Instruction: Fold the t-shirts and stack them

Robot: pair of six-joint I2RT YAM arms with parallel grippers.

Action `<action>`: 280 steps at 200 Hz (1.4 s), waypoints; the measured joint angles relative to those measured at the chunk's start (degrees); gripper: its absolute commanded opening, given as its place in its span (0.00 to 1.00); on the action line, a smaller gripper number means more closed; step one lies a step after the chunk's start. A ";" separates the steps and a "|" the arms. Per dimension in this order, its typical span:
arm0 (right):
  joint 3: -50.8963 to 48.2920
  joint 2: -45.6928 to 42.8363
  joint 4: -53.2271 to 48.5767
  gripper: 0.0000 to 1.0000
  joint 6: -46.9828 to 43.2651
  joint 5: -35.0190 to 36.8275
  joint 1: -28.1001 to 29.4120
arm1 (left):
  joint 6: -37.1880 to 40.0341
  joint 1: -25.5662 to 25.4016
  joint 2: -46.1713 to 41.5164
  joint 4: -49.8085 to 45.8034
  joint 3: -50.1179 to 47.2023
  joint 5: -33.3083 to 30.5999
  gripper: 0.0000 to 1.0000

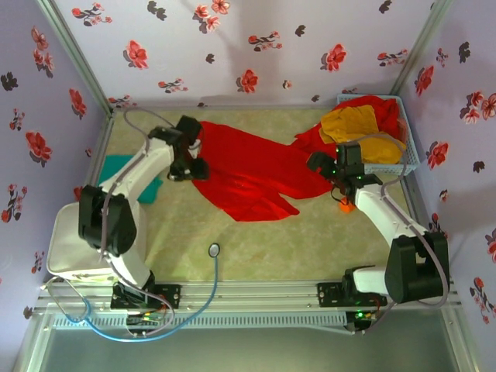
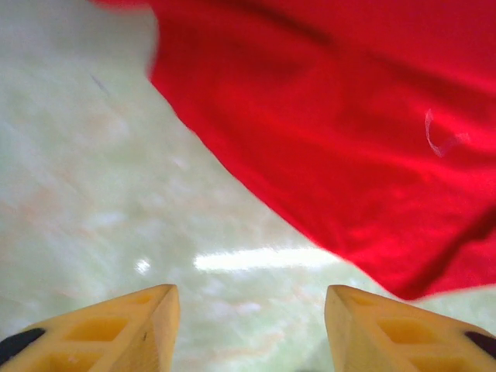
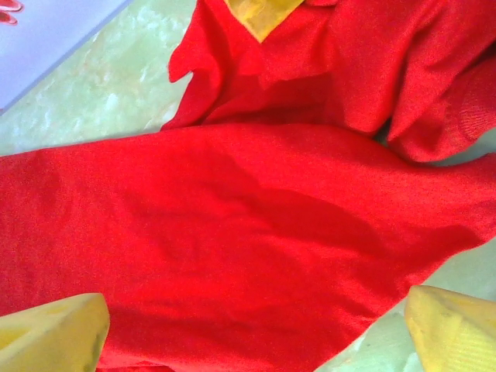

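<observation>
Red t-shirt (image 1: 248, 174) btw L jaws, half-open, & R jaws, wide, both empty; heaped basket (image 1: 410, 152) far-R.

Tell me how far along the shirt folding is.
Done: perhaps one teal shirt, lying flat at the left. In hand: a red shirt lies rumpled and unfolded in the middle, with the left end effector and right end effector open over it, gripping nothing. Left: fold that one, then the yellow shirt and more red cloth heaped in the basket. No stack yet.
</observation>
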 measured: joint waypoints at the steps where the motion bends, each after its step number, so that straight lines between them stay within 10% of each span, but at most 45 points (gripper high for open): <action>1: 0.00 0.04 0.02 1.00 -0.04 0.00 0.04 | -0.33 -0.37 -0.37 0.28 -0.63 0.15 0.50; 48: 1.33 4.59 0.07 0.99 -0.35 -0.02 0.94 | -12.13 -10.34 -3.74 12.15 -16.74 2.14 0.47; 114: 1.53 5.77 -0.48 0.99 -0.33 1.03 2.16 | -19.34 -11.74 1.79 25.46 -18.91 2.34 0.46; 155: 1.46 3.08 -0.72 0.99 -0.13 2.40 2.16 | -20.17 -12.37 7.10 27.65 -17.88 2.14 0.26; 185: 0.98 2.49 -0.74 0.98 -0.09 2.69 2.16 | -19.21 -12.37 7.34 26.34 -16.35 0.70 0.00; 280: 0.57 2.49 -1.42 0.97 0.09 3.52 2.16 | -10.27 -8.22 -8.04 4.81 -15.65 -4.90 0.00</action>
